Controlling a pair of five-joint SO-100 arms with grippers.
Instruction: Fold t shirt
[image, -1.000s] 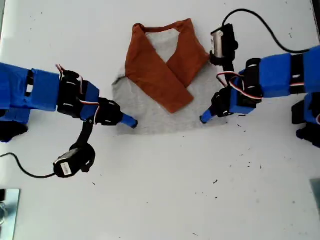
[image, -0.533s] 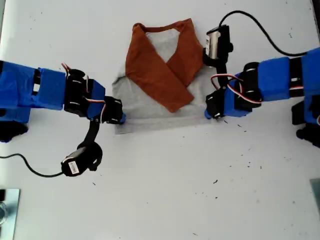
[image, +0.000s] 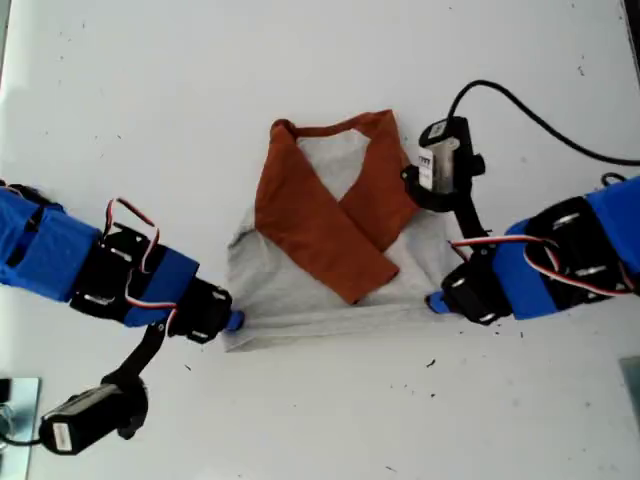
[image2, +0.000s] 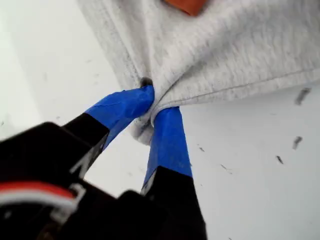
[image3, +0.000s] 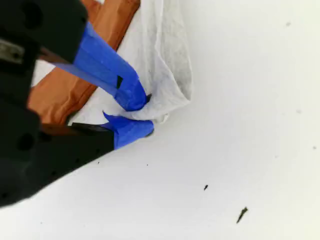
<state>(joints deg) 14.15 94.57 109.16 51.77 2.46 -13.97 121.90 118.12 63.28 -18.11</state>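
The t shirt (image: 300, 290) lies on the white table, grey body flat, its two rust-orange sleeves (image: 320, 215) crossed over the chest. My first gripper (image: 232, 322) is shut on the hem corner at the exterior view's left; in its wrist view the blue-taped fingertips (image2: 167, 135) pinch bunched grey cloth (image2: 225, 50). Pinching the opposite hem corner at the exterior view's right is my second gripper (image: 435, 302), also shut. Its wrist view shows its blue fingertips (image3: 131, 95) closed on the thin grey edge (image3: 167, 60). The dark print is hidden.
A black cable (image: 540, 120) loops across the table at the exterior view's upper right. A metal object (image: 15, 420) sits at that view's lower left corner. Small dark specks (image: 432, 363) dot the table below the hem.
Both grippers closed on the hem corners, then moved toward the exterior view's bottom. The whole shirt slid down with them and the hem is pulled straighter.
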